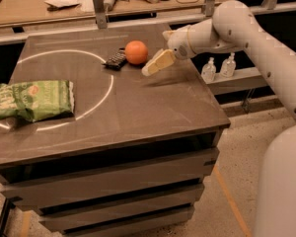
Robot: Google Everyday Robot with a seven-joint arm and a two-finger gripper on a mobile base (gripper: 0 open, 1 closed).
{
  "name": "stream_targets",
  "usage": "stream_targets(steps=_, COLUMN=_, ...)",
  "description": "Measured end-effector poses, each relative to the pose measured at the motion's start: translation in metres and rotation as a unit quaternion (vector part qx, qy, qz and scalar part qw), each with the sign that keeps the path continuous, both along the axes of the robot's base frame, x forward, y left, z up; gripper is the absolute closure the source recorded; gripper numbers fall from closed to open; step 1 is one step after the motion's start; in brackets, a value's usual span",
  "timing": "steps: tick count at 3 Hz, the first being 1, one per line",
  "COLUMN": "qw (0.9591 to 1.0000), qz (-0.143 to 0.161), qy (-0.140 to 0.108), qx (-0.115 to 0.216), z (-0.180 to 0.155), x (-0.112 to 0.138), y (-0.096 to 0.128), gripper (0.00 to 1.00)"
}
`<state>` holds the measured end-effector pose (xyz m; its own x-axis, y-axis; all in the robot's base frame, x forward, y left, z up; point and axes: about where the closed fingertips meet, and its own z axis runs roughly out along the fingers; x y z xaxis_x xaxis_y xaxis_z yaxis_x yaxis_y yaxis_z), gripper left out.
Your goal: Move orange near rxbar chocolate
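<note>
Orange sits on the bench in the far half, around 2 o'clock from bench centre. Rxbar chocolate lies at the orange's 8 o'clock, just beside it. I cannot tell whether they touch.

Gripper hangs low over the bench at the orange's 4 o'clock, near the fruit with a sliver of bench showing between them. It holds nothing. The jaws are apart.

Judgement: placement looks as good as made, and the step in hand is getting clear of the fruit. To do it well, lift and back off toward 3 o'clock, away from the orange, with no sweep across its side. A round fruit on a flat top would roll at a light nudge — likely off toward 9 o'clock past the bar.

Bar's long axis runs roughly 7 to 1 o'clock, the far end pointing at the orange. The orange has no long axis to speak of.

Green chip bag lies well apart, at the bench's 9 o'clock edge.
</note>
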<state>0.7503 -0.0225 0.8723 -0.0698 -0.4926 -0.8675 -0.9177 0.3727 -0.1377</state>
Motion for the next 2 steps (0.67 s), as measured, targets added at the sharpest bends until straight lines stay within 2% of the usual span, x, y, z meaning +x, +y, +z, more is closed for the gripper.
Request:
stream_targets(steps=1, qw=0.9989, qz=0.019, qy=-0.006, qx=0.041, z=0.0051, x=-0.0116, y=-0.0146, gripper=0.0)
stream_targets(steps=2, qw=0.9989, qz=0.02, qy=-0.006, qx=0.041, z=0.005, x=-0.0117, y=-0.0145, gripper=0.0)
